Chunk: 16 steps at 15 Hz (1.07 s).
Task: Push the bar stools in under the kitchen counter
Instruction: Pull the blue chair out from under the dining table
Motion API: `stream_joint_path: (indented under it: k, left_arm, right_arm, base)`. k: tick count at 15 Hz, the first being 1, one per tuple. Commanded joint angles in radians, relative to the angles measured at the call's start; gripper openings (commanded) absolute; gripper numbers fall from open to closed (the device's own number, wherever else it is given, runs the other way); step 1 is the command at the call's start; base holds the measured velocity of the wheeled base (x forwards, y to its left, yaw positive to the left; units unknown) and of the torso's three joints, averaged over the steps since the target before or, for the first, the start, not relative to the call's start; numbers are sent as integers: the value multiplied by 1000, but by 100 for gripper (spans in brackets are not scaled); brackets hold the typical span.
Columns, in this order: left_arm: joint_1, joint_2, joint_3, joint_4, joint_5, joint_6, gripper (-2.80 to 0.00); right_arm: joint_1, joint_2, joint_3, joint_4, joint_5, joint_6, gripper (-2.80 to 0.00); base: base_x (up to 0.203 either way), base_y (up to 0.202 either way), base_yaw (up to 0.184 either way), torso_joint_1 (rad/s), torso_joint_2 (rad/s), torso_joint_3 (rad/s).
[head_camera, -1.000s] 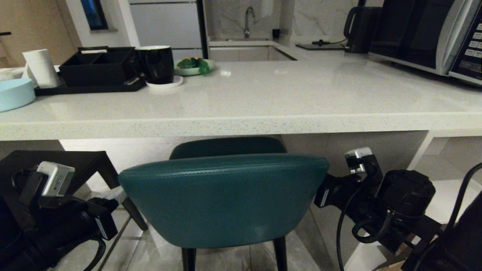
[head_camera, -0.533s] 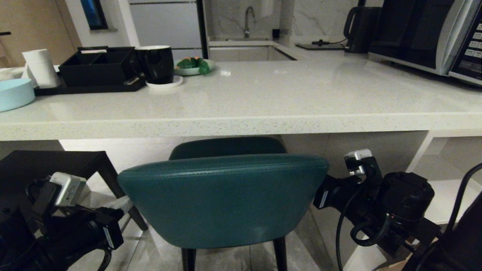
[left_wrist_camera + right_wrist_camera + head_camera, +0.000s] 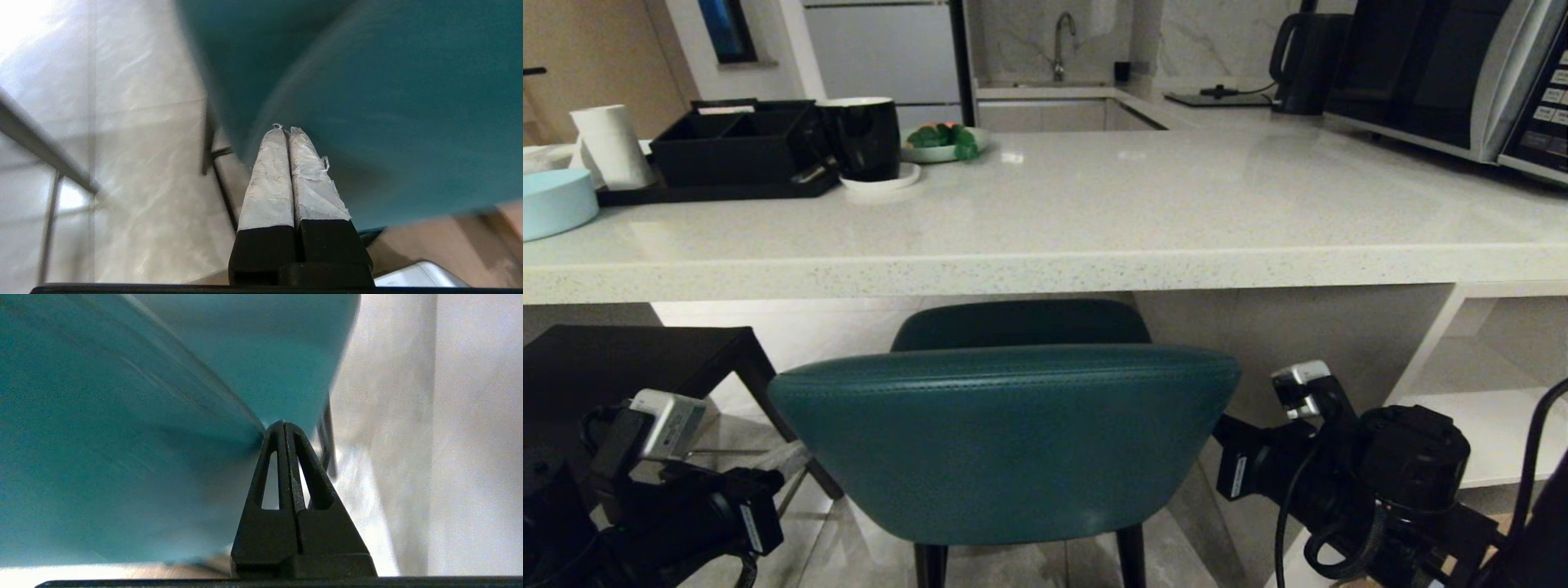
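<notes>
The teal bar stool (image 3: 1005,441) stands in front of me, its seat (image 3: 1021,322) partly under the kitchen counter (image 3: 1045,269). The dark grey bar stool (image 3: 629,351) stands at the left, below the counter's edge. My left arm (image 3: 686,506) reaches toward the teal backrest's left side, my right arm (image 3: 1307,465) toward its right side; the backrest hides the right fingers at least partly. In the left wrist view my left gripper (image 3: 286,130) is shut, tips at the teal back (image 3: 388,102). My right gripper (image 3: 284,424) is shut, tips beside the teal back's edge (image 3: 122,437).
On the counter sit a black tray (image 3: 719,155), a black mug (image 3: 862,139), a pale blue bowl (image 3: 551,204), a plate of greens (image 3: 943,143), a kettle (image 3: 1307,57) and a microwave (image 3: 1462,73). White shelf cubbies (image 3: 1494,408) open at the right.
Both arms have sunk lower in the picture, the left one also shifting toward the stool. The teal backrest sits slightly lower and looks a little wider. The counter has barely shifted.
</notes>
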Motion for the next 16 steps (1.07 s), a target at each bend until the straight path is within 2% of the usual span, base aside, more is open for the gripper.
stream_joint_path:
  k: [1, 4, 6, 8, 10, 13, 16]
  left_arm:
    - [24, 104, 15, -38, 4, -2, -280]
    - [50, 301, 17, -183, 6, -1, -280]
    - [94, 384, 0, -230, 1, 0, -280]
    - [181, 379, -29, -246, -41, -1, -280]
    - [235, 385, -102, -249, -97, 4, -280]
    - [233, 407, -234, -249, -104, 2, -280]
    - [185, 482, -344, -249, -89, 5, -280]
  right_arm:
    - [-12, 33, 20, -17, -12, 26, -280]
    - [-28, 86, -8, -17, -16, 36, -280]
    - [-72, 102, -65, -17, -17, 39, -280]
    - [-116, 137, -126, -17, -15, 39, -280]
    - [-149, 172, -195, -17, -17, 39, -280]
    - [-161, 229, -288, -17, -21, 41, -280]
    - [-178, 275, -406, 44, -32, 62, -280]
  base:
    - [0, 0, 0, 0, 0, 0]
    - [0, 0, 0, 0, 0, 0]
    - [0, 0, 0, 0, 0, 0]
    - [0, 0, 0, 0, 0, 0]
    - [0, 0, 0, 0, 0, 0]
    - [0, 0, 0, 0, 0, 0]
    - [0, 0, 0, 0, 0, 0]
